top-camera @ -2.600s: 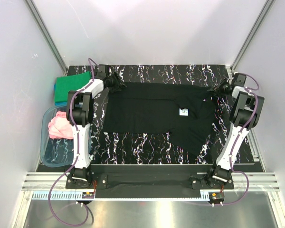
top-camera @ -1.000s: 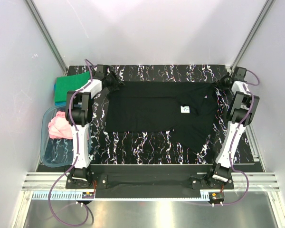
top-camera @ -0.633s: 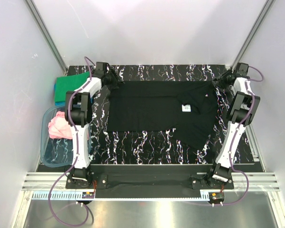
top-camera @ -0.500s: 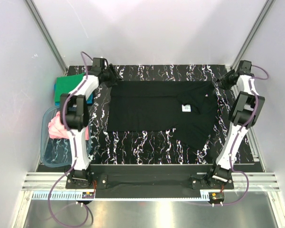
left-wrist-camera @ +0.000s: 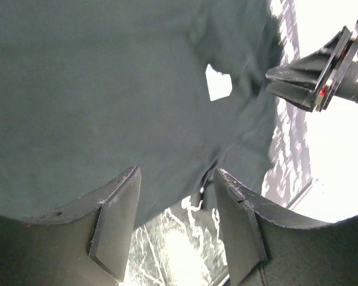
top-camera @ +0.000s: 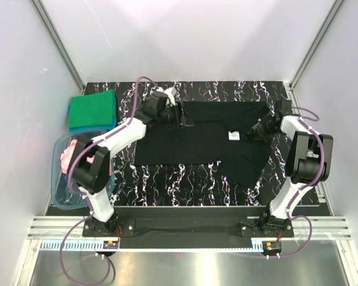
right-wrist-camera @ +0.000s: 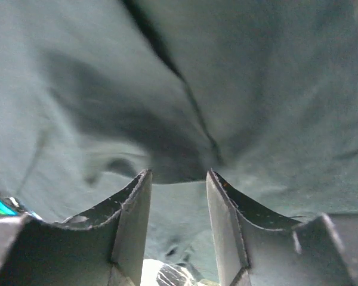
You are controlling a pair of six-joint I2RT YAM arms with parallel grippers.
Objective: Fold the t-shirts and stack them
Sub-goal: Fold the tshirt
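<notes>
The black t-shirt (top-camera: 197, 140) lies spread flat on the table with its white neck label (top-camera: 233, 136) facing up. My left gripper (top-camera: 182, 116) hovers open over the shirt's far left part; in the left wrist view the gripper (left-wrist-camera: 176, 173) is empty above the black cloth (left-wrist-camera: 107, 89), with the label (left-wrist-camera: 219, 82) beyond. My right gripper (top-camera: 253, 132) hovers open over the shirt's right side just right of the label; in the right wrist view the gripper (right-wrist-camera: 178, 174) is empty above wrinkled cloth (right-wrist-camera: 256, 71). The green shirt (top-camera: 93, 109) lies folded on the blue shirt (top-camera: 77, 127). The pink shirt (top-camera: 71, 156) lies bunched.
The clear blue-tinted tub (top-camera: 56, 182) stands at the left edge and holds the pink shirt. The folded green and blue stack sits at the far left corner. Grey walls close in the table at left, right and back. The right gripper (left-wrist-camera: 322, 77) shows in the left wrist view.
Both grippers have left the shirt's far corners and moved inward over the shirt, toward its middle. The shirt lies flatter and further back than at first.
</notes>
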